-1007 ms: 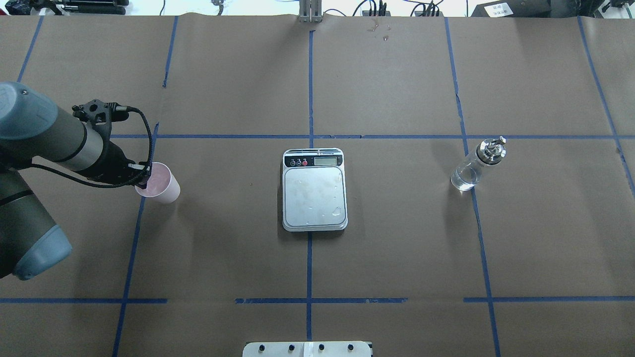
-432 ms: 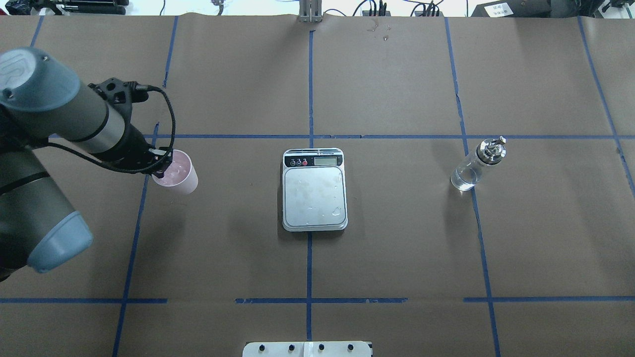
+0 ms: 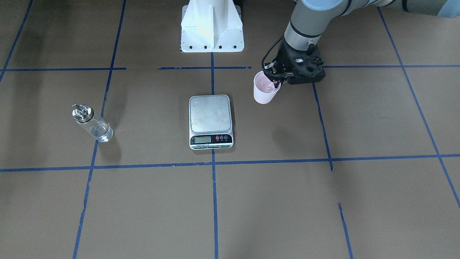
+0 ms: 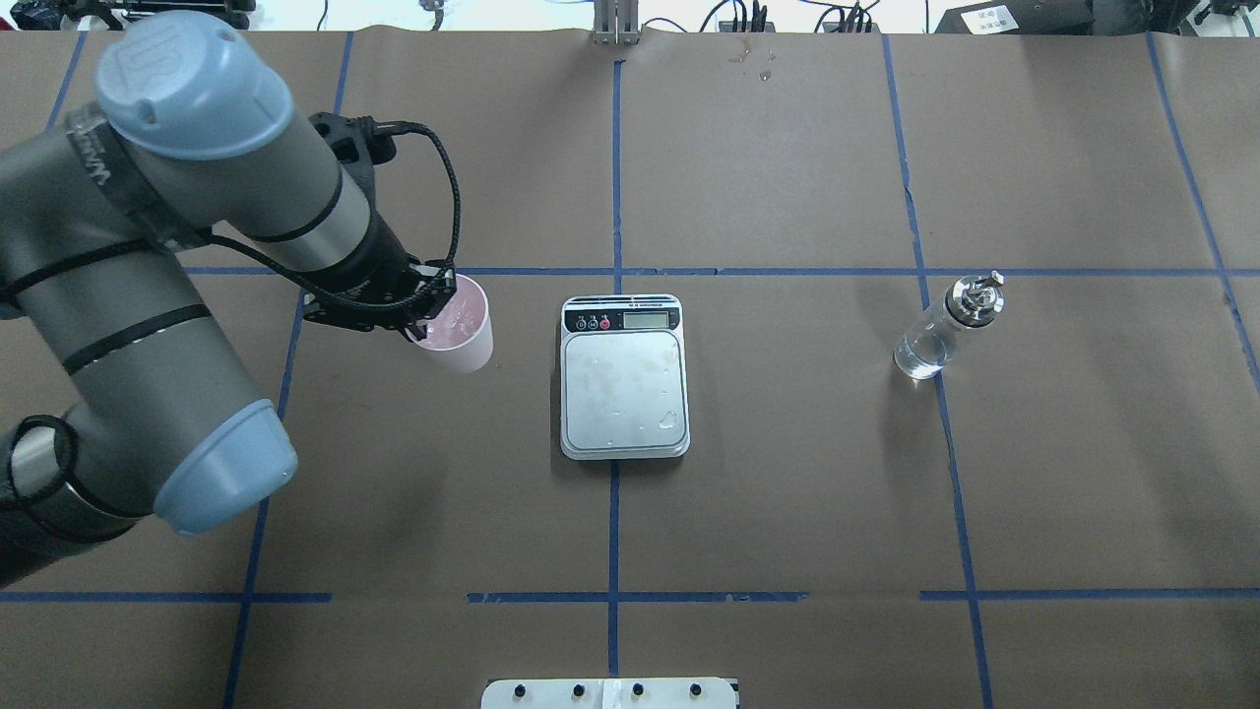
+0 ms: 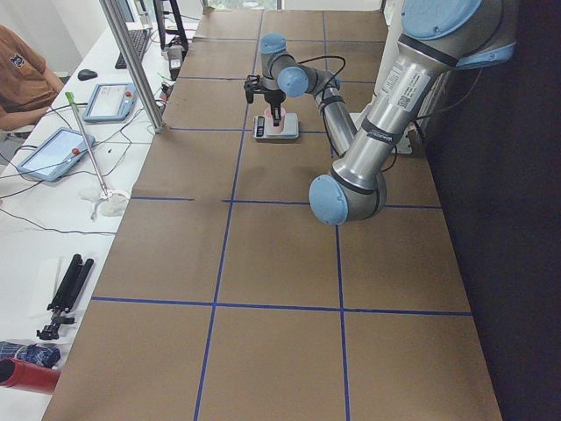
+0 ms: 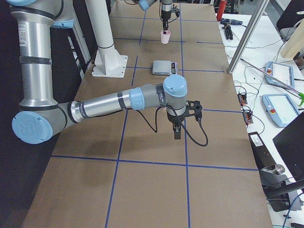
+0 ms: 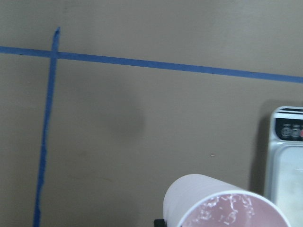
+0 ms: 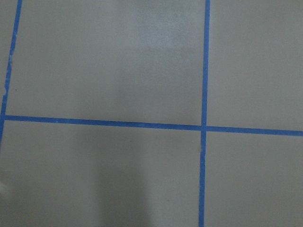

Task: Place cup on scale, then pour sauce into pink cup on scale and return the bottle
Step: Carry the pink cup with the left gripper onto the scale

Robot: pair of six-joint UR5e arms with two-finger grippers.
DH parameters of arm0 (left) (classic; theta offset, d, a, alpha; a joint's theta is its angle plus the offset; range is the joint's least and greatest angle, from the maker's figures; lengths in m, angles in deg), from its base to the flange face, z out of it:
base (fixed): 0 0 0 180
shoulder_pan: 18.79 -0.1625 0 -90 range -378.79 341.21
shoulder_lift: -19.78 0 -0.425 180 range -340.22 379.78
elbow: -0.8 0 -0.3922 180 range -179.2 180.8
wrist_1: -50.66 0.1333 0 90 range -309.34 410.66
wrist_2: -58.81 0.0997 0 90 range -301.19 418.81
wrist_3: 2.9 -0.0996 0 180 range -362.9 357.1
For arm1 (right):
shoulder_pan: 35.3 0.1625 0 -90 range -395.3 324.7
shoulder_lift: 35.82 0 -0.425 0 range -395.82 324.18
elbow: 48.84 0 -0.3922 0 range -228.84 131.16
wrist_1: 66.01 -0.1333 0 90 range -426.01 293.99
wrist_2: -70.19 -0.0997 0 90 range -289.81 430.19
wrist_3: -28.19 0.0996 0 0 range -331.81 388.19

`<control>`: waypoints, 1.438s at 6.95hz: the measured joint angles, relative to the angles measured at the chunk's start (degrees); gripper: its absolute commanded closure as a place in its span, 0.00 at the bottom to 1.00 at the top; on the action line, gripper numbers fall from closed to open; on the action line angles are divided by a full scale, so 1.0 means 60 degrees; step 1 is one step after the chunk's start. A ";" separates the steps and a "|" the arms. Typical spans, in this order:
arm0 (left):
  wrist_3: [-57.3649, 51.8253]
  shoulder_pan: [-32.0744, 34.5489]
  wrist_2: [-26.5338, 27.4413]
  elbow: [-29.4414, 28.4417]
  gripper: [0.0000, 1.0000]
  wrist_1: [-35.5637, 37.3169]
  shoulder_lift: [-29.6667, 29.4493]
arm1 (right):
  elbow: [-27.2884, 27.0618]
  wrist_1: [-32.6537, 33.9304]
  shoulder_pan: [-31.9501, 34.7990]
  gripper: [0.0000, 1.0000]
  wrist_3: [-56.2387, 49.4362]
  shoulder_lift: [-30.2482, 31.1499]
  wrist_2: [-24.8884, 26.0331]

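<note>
Currently left jaws pinch the rim of the small pale pink tapered disposable cup point(image 4: 459, 333), held near the flat silver-topped kitchen scale point(image 4: 624, 386), on its left side, not touching. Clear glass bottle with metal cap point(image 4: 933, 337) stands on the brown-papered desk point(image 4: 787, 512), well right of scale. Right jaws point down over the desk; can't tell their gap

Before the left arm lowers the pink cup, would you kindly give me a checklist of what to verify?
1. Grip: the left gripper pinches the pink cup at its rim: ok.
2. Cup opening faces up: ok.
3. Cup above the scale: not ok, it hangs beside it, on the robot's left.
4. Platform free of objects: ok, only droplets.
5. Path clear of the bottle: ok, it stands beyond the scale.
6. Display zeroed: cannot tell, too small.
</note>
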 measured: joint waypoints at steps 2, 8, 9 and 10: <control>0.1281 -0.0726 0.0348 -0.0741 1.00 0.0016 -0.1045 | -0.0760 0.0104 -0.0362 0.00 0.1246 -0.0012 -0.0061; 0.2527 -0.1498 0.0918 -0.2886 1.00 -0.1246 -0.2118 | -0.3989 0.0840 -0.2215 0.00 0.4956 0.0075 -0.0009; 0.2551 -0.1511 0.0923 -0.3038 1.00 -0.1388 -0.2163 | -0.4385 0.0847 -0.2507 0.00 0.5325 0.0152 0.0136; 0.2560 -0.1520 0.0924 -0.3121 1.00 -0.1448 -0.2211 | -0.4778 0.0813 -0.2911 0.00 0.5760 0.0284 0.0507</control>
